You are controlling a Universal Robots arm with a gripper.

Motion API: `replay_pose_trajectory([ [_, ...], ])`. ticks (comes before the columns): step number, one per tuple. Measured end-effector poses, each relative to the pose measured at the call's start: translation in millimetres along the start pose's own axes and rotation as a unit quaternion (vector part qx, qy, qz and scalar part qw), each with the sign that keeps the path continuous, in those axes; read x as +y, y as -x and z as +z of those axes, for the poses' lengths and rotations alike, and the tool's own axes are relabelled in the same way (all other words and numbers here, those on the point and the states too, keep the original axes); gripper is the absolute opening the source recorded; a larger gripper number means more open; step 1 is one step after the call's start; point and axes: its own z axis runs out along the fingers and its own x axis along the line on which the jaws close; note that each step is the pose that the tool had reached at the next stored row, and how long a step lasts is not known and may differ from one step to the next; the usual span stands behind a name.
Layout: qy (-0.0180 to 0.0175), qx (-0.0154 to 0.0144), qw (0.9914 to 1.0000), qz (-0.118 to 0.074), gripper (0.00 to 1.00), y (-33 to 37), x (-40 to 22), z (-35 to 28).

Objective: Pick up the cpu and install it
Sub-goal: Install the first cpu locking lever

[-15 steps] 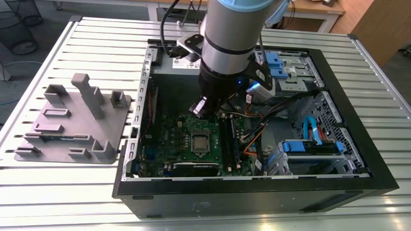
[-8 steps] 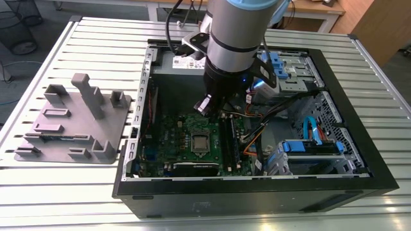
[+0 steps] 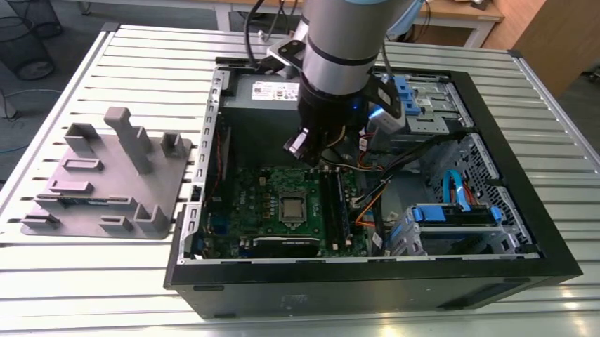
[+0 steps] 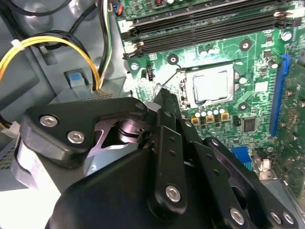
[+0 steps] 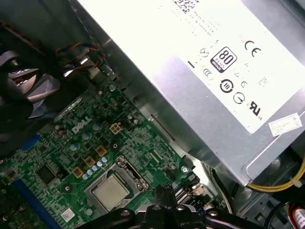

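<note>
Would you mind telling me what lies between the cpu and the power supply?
In the first wrist view, only green motherboard with small components separates the cpu from the power supply.

cpu (image 4: pixel 211 86) flat, silver square top with pale rim, seated level in the socket frame (image 4: pixel 229 67) on the green motherboard (image 4: pixel 267 57).

1. The gripper (image 4: pixel 164 102) hides its own fingertips behind its black linkage in the second wrist view.
2. The power supply (image 5: pixel 214 71) runs past the first wrist view's edge toward 1 o'clock.
3. The arm (image 3: pixel 342 42) is cut off at the exterior view's 12 o'clock edge.
</note>
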Motion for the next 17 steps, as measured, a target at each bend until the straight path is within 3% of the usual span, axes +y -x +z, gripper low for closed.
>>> replay_pose_trajectory([
  [8, 0.0000, 0.0000, 1.00000, 0.000, 0.11, 6.9, 0.6, 0.2],
  [17, -0.0003, 0.0003, 1.00000, 0.000, 0.11, 15.6, 7.7, 5.4],
])
